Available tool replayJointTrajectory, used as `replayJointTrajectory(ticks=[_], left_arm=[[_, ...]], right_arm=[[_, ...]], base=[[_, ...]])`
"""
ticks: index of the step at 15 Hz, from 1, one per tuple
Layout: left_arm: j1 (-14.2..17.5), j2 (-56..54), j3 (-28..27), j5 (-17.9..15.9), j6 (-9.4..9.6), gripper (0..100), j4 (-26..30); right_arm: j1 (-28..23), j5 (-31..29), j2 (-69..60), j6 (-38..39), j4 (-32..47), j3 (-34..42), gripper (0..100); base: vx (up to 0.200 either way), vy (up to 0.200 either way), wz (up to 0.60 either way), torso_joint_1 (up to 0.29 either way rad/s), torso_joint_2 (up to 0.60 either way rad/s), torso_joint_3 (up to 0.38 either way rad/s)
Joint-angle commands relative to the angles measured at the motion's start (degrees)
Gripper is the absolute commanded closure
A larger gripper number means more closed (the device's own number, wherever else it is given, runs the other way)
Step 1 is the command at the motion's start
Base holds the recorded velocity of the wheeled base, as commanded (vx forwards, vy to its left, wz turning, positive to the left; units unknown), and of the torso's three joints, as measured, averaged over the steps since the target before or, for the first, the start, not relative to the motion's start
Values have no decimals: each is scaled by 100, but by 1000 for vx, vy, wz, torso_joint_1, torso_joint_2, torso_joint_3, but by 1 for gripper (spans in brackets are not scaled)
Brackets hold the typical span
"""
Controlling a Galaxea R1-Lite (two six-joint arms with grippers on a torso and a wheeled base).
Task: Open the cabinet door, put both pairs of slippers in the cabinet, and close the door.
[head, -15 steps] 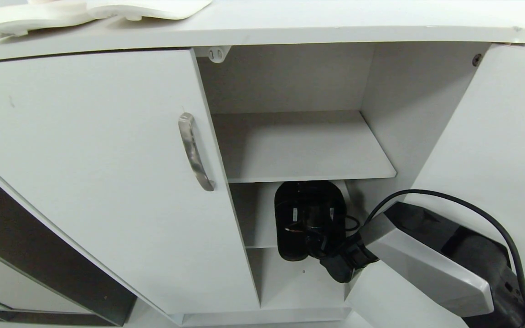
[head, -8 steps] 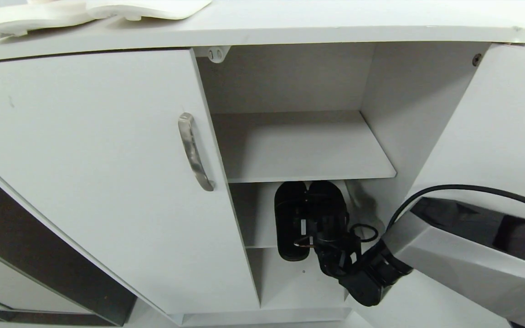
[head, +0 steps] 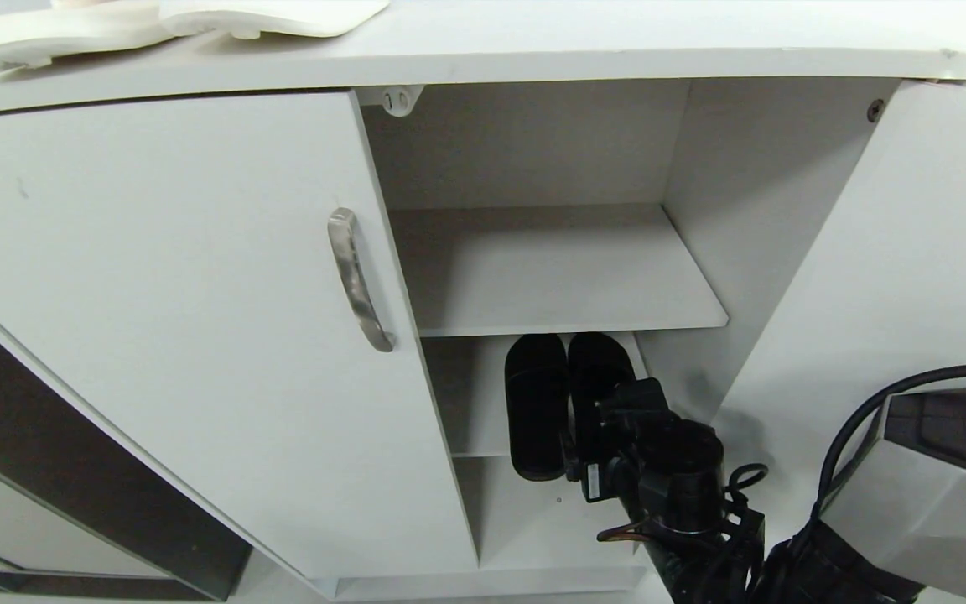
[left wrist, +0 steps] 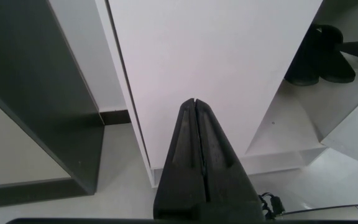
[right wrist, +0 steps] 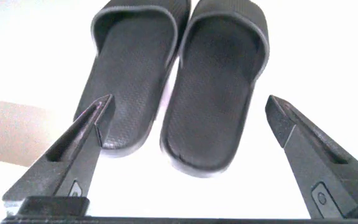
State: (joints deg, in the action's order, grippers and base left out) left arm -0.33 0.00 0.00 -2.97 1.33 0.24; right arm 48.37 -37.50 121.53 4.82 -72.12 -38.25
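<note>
Head view looks into a white cabinet [head: 533, 59] whose right door [head: 894, 277] stands swung open and whose left door [head: 156, 319], with a metal handle [head: 355, 281], is closed. Inside, the upper shelf [head: 558, 277] sits above and beyond the right gripper [right wrist: 189, 101]. On the shelf beneath it rests a pair of black slippers [head: 537, 403], directly ahead of that gripper's fingertips and not touching them. The two slippers lie side by side, soles down and touching along their inner edges. Their long axes run straight into the cabinet, toes pointing away from the gripper and heels toward it at the shelf's front edge. The right arm reaches in from low beside the open door, and its fingers are spread wide apart, holding nothing. A white pair of slippers [head: 156, 21] lies on the cabinet top, far above and across from it. The left gripper [left wrist: 194, 102] has its fingers pressed together, facing the closed door's lower part.
</note>
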Motion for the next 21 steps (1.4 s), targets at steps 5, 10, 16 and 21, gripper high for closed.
replayJointTrajectory(ticks=[5,10,16,21], left_arm=[[-2,9,0,-1,-1,100,2],[-2,9,0,-1,-19,100,2],[-2,9,0,-1,-1,100,2],[-2,9,0,-10,-1,100,2]], right_arm=[[67,-3,108,-24,-136,-33,0],[67,-21,82,-86,-136,-86,0],[58,-21,73,-86,-144,-33,0],[58,6,108,-60,-144,37,0]], base=[[-200,0,0,2,1,3],[-160,0,0,-3,0,1],[0,0,0,0,0,0],[0,0,0,0,0,0]])
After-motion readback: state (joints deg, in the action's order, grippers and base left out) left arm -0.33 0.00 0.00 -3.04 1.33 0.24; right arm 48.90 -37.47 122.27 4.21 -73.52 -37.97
